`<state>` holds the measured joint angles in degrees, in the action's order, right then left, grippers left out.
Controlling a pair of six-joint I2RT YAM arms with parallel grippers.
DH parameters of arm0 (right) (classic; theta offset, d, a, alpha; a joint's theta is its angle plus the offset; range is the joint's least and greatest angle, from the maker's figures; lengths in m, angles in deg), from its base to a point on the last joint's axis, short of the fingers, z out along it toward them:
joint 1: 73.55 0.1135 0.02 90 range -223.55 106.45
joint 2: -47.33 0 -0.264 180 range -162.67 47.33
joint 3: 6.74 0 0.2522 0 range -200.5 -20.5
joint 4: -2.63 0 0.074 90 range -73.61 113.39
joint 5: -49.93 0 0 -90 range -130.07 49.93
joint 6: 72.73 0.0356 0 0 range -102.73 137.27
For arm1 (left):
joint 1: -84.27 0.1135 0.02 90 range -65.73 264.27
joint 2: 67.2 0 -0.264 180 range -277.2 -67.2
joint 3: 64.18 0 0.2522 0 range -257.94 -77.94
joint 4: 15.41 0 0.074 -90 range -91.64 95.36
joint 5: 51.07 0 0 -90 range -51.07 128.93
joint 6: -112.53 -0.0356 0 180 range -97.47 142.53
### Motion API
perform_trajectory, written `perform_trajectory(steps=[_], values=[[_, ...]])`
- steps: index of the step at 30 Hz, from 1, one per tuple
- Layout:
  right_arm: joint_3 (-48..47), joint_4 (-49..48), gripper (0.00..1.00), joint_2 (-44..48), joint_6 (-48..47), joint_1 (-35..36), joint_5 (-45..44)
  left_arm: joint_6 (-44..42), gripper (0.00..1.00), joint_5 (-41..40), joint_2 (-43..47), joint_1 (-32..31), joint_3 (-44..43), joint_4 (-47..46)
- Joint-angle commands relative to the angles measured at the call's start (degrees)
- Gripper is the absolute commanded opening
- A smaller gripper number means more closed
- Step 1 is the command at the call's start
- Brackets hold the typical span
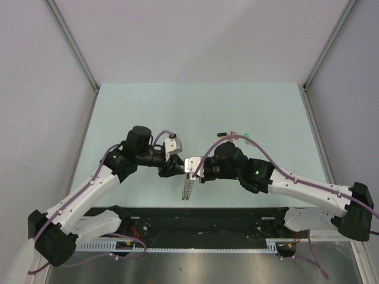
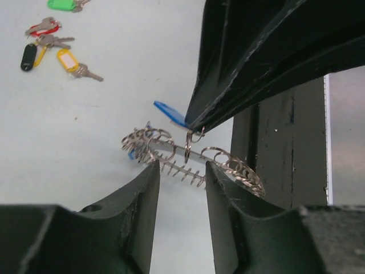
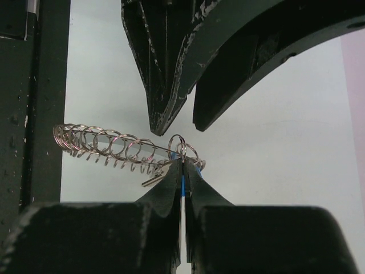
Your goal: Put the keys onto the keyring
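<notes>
The right gripper (image 3: 182,164) is pinched shut on the blue key (image 2: 169,113), and the keyring (image 3: 105,147) juts from its tips toward the near edge. The left gripper (image 2: 181,168), half open and empty, sits just beside the keyring.

A pale green table (image 1: 142,106) stands between grey walls (image 1: 201,35); a black strip (image 1: 207,218) lines its near edge

Overhead looks down; close wrist views share the keyring (image 2: 171,149) (image 3: 108,145).
</notes>
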<state>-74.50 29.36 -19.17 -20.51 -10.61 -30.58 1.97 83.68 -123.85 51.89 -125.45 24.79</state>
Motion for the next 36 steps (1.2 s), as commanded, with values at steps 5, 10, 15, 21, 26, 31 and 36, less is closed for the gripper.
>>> perform_trajectory(steps=[5, 10, 15, 21, 26, 31, 36], values=[[-1.3, -2.4, 0.0, 2.0, -0.7, 0.3, 1.1, -5.2, 0.35, 5.2, -3.1, -2.3, -4.6, 0.7], [-1.3, -2.4, 0.0, 1.9, -0.8, 0.3, 1.1, -4.8, 0.22, 5.7, -4.6, -3.2, -4.4, 0.0], [-1.3, -2.1, 0.0, 2.3, -0.7, 0.3, 0.9, -3.2, 0.0, 4.6, -3.9, -3.5, -3.5, -0.4], [-1.2, -0.1, 0.0, 3.4, -0.9, 0.3, -1.7, 2.4, 0.0, 1.3, 3.0, -1.1, 0.5, -5.6], [-1.3, 0.3, 0.0, 4.0, -1.0, 0.1, -2.5, 12.4, 0.01, 1.6, 8.6, 4.2, 4.6, -13.4], [-1.2, -0.8, 0.0, 3.3, -0.8, 0.3, -0.4, 22.7, 0.0, -1.4, 10.8, 4.3, 8.7, -24.4], [-1.2, -2.5, 0.0, 1.7, 0.0, 0.3, 1.2, 34.9, 0.0, -5.8, 13.7, 3.7, 14.5, -39.1]])
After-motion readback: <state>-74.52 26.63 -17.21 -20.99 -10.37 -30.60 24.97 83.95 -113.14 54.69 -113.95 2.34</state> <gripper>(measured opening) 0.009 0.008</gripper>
